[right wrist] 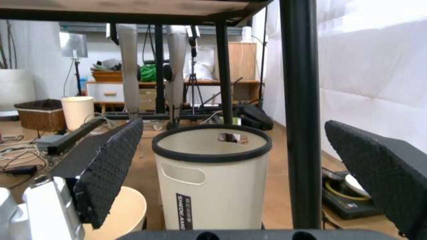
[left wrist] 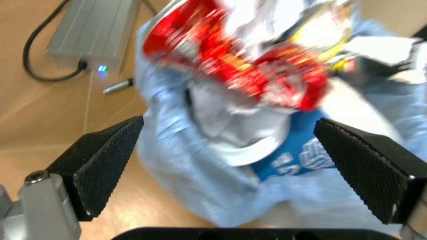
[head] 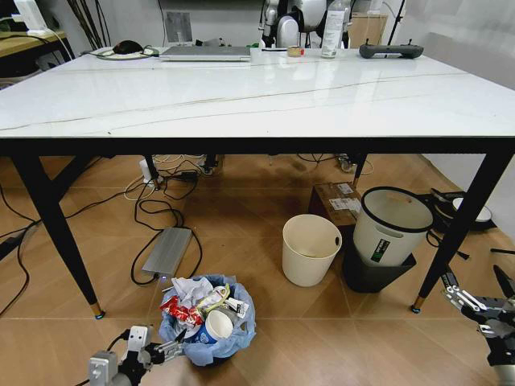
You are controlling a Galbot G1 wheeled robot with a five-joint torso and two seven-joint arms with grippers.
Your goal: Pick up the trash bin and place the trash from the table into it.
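Trash bin (head: 211,334): stands on the wooden floor in front of the desk's near edge, toward the robot's left, lined with a crinkled light-blue bag bunched over the rim.

Desk (head: 257,96): large white marble-look top on black legs, spanning the head view. At its far edge lie a closed laptop (head: 206,53), a black remote (head: 390,51) and a bottle (head: 333,29).

Under the desk: a white bucket with black rim (head: 392,225), tilted, resting in a dark holder; just beside it on the robot's left, a plain cream bin (head: 310,248), upright; a grey power brick (head: 167,251) with cables, near the trash bin.

Trash (head: 201,304): fills the trash bin to above the rim. Noted are a red wrapper (left wrist: 233,55), a blue paper cup (head: 218,326) and white paper.

Left gripper (head: 165,351): low at the floor, at the trash bin's near-left side. Fingers spread; the left wrist view shows the bagged bin between the pads (left wrist: 107,160), not touching them.

Right gripper (head: 476,305): low on the robot's right, near the desk's front-right leg, fingers spread, holding nothing. Its wrist view faces the white bucket.
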